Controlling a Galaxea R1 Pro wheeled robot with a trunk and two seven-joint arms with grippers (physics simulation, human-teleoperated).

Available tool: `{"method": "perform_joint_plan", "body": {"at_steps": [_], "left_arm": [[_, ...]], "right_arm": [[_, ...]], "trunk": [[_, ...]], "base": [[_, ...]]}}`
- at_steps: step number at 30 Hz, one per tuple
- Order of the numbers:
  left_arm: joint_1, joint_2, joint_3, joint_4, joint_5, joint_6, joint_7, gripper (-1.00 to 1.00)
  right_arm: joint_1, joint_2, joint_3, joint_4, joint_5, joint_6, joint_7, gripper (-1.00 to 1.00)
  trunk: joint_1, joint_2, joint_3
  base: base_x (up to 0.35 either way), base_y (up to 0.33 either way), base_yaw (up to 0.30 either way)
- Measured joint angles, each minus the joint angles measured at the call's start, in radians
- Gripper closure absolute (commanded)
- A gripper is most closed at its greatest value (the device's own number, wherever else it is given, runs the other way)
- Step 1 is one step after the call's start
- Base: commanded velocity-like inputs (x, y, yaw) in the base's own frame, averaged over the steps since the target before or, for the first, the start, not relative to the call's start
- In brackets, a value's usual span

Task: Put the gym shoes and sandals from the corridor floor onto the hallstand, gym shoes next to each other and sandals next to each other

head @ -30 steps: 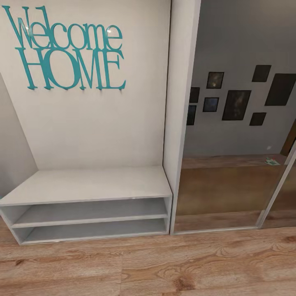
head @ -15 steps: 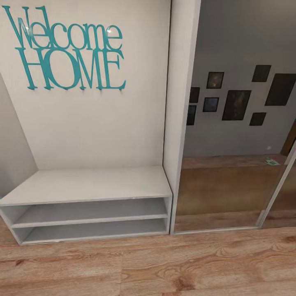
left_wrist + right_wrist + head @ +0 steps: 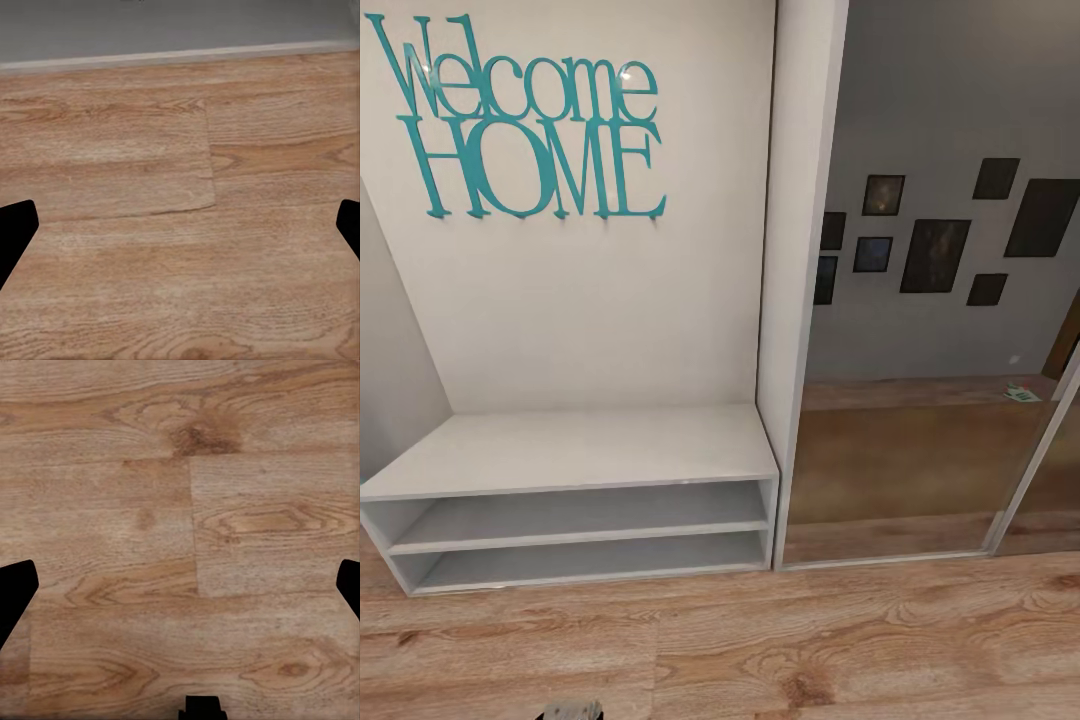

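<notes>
A wood-plank floor [image 3: 840, 640] runs across the foreground of the head view, meeting a pale wall with teal "Welcome HOME" lettering [image 3: 525, 120]. Below the lettering stands a low white rack [image 3: 575, 450] with a flat top and two open shelves, its top and both shelves bare; its left end is cut off by the picture edge. To its right a mirrored sliding door [image 3: 930, 300] reflects a grey wall hung with dark frames — their contents too dim to make out — and a small greenish object that cannot be identified. At the bottom edge of the head view a small grey-and-dark shape [image 3: 572, 711] pokes in, mostly cropped; what it is cannot be told.

In the left wrist view, the left gripper [image 3: 180, 232] has its dark fingertips [image 3: 15, 229] spread wide at the picture's edges, with nothing between them but floor and a strip of pale baseboard [image 3: 180, 56] beyond. The right gripper [image 3: 180, 592] is likewise spread wide over bare planks — nothing held.
</notes>
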Motion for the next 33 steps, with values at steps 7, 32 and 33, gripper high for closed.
{"method": "perform_joint_plan", "body": {"at_steps": [7,32,33], "left_arm": [[0.0,-0.001,0.0,0.0,0.001,-0.001,0.0,-1.0],[0.0,-0.018,-0.002,0.001,0.003,0.001,-0.001,-1.0],[0.0,-0.019,-0.002,0.001,0.003,0.001,-0.001,-1.0]], "right_arm": [[0.0,0.001,-0.001,-0.001,-0.004,0.0,-0.001,-1.0],[0.0,0.001,-0.002,-0.001,-0.004,0.0,-0.008,-1.0],[0.0,0.001,-0.002,-0.001,-0.004,0.0,-0.008,-1.0]], "trunk": [[0.0,0.0,0.0],[0.0,0.0,-0.008],[0.0,0.0,-0.009]], "base": [[0.0,0.0,0.067],[-0.238,0.0,0.273],[-0.161,0.0,0.287]]}}
